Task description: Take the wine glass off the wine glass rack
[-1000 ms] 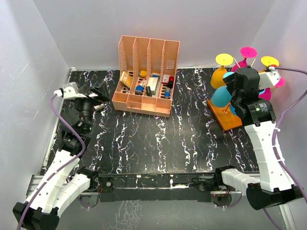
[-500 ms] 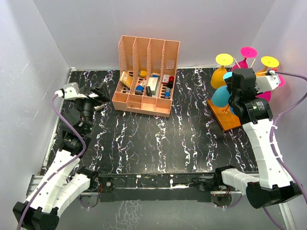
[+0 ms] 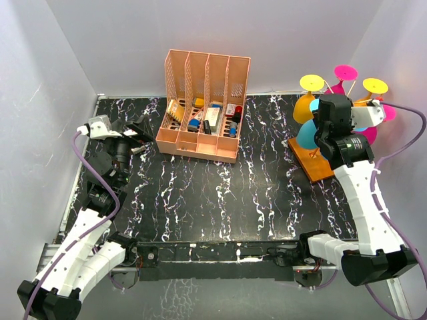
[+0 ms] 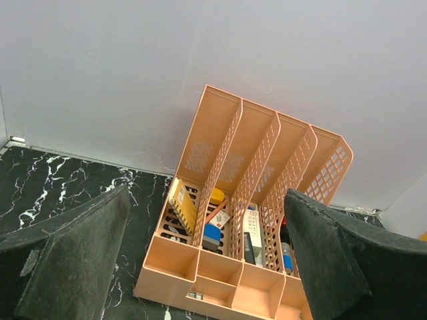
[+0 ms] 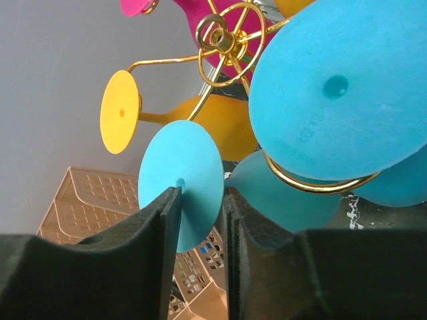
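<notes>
Grey walls, black marbled counter (image 3: 220, 193). Wine glass rack (image 3: 319, 168) stands at far right on its orange-brown base, with yellow, pink and blue glasses hanging from its gold hooks. Right pincer (image 5: 200, 192) is up at the rack, gap narrow, with the foot disc of a blue wine glass (image 5: 180, 167) showing in it; I cannot tell whether it grips. Left pincer (image 4: 207, 200) is spread wide, holding nothing, facing the peach organizer (image 3: 200, 143).
</notes>
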Tool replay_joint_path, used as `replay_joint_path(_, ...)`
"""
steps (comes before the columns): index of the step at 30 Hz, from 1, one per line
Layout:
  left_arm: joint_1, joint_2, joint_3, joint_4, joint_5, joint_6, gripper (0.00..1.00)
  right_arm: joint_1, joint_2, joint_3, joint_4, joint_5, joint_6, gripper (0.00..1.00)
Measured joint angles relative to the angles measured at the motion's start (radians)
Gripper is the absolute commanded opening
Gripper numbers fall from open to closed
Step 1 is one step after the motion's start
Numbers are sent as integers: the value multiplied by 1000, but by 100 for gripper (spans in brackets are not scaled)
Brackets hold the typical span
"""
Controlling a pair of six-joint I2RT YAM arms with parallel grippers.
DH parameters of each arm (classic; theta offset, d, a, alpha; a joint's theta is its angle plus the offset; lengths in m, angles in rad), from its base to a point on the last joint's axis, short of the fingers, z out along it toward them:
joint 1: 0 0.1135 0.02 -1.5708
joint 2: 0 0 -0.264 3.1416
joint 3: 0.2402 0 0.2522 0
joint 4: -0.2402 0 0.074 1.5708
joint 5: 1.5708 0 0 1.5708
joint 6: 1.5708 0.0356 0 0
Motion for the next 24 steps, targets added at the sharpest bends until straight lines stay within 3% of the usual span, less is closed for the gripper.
replay_joint_path(7,-2,0,0,2,-2,2,97,-4,-2,0,29,6,32,18)
replay_joint_path(24,-6,-3,-2,6,-2,3,97,-4,-68,-70,138,-29,76,10)
